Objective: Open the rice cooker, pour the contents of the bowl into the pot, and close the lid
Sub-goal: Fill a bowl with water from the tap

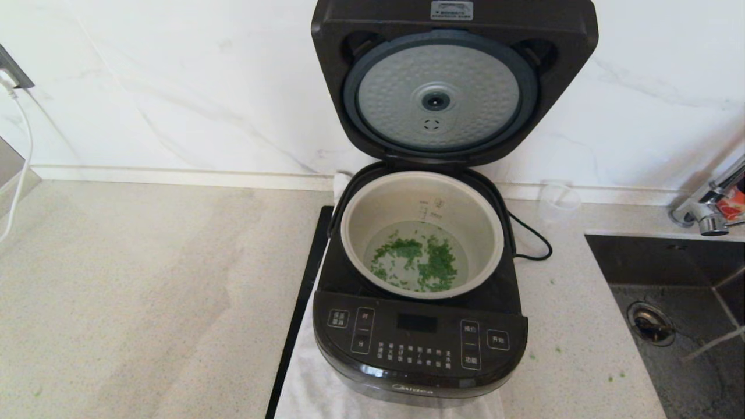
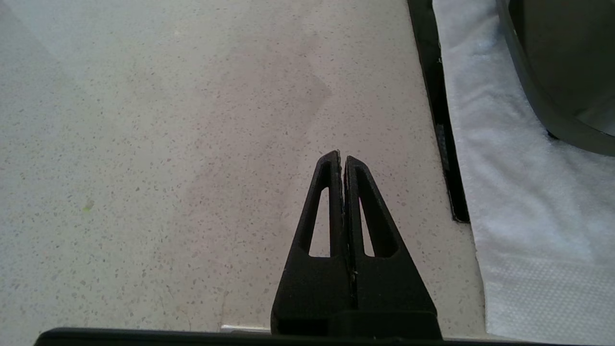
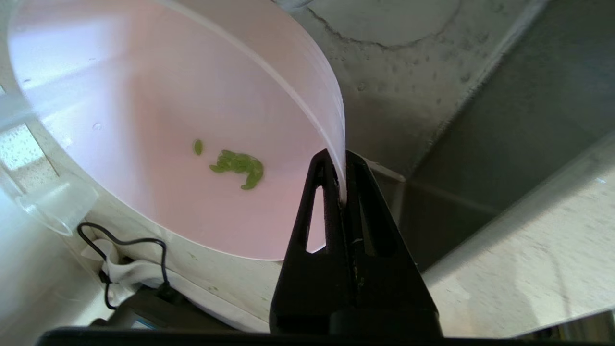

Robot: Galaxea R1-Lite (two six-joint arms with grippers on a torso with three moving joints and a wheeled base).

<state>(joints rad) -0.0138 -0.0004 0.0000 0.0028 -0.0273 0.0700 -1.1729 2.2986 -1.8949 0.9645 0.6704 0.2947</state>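
Left gripper: I see it parked low over the near left, fingers pressed together, holding nothing.
Right gripper: my working hand, off to the right, fingers pinched tight on the bowl rim.

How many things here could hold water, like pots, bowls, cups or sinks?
4. The pot sits inside the open rice cooker. The pink bowl is pinched by the right gripper. A clear cup stands right of the cooker by the wall. The sink is at far right.
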